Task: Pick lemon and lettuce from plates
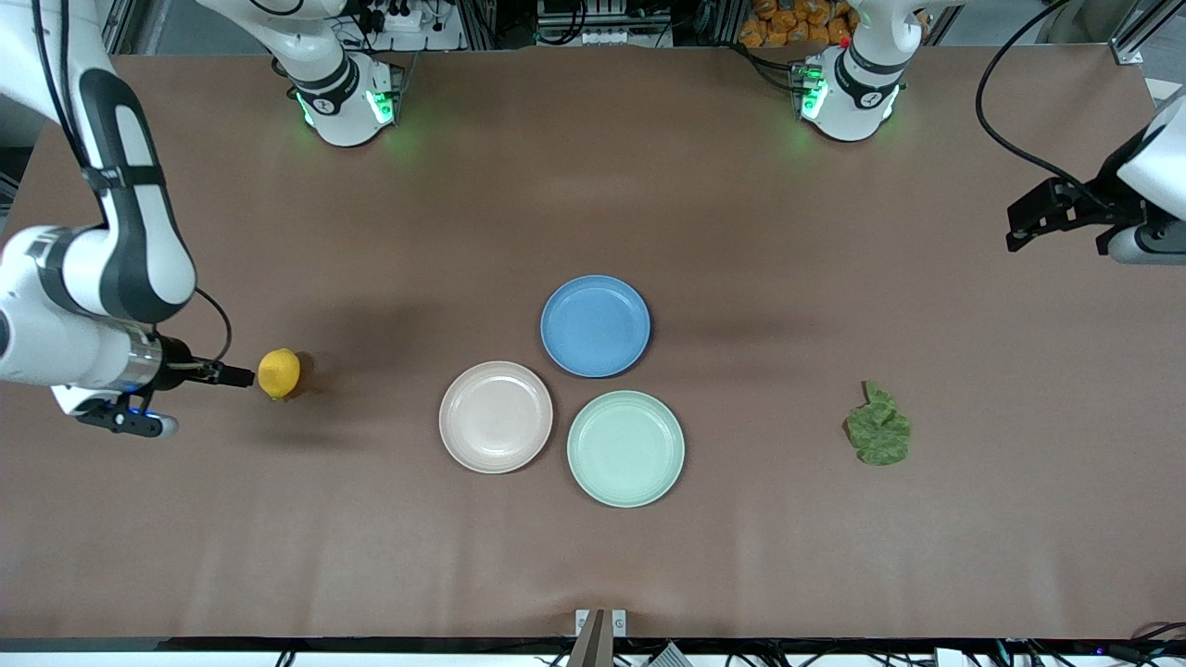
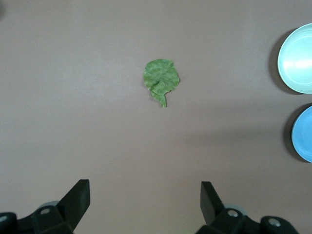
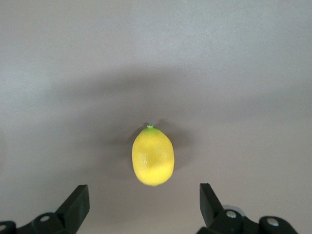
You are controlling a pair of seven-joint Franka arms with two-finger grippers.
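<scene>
Your lemon (image 1: 279, 373) lies on the bare bench (image 1: 593, 547) toward the right arm's end, well apart from the beige-pink plate (image 1: 496, 417). The lettuce (image 1: 878, 428) lies on the bench toward the left arm's end, well apart from the mint green plate (image 1: 625, 448). Both plates and the blue plate (image 1: 595, 325) are bare, so the pick-off looks done.

The right claw (image 3: 144, 204) hangs well above the bench near the lemon, fingers spread wide with nothing between them. The left claw (image 2: 145, 204) hangs over the left arm's end of the bench, also spread and holding nothing, with the lettuce in its wrist view.

The right claw is so far above the lemon that a sideways withdrawal would not touch the oval fruit. The lettuce looks flat and settled, with little risk.
</scene>
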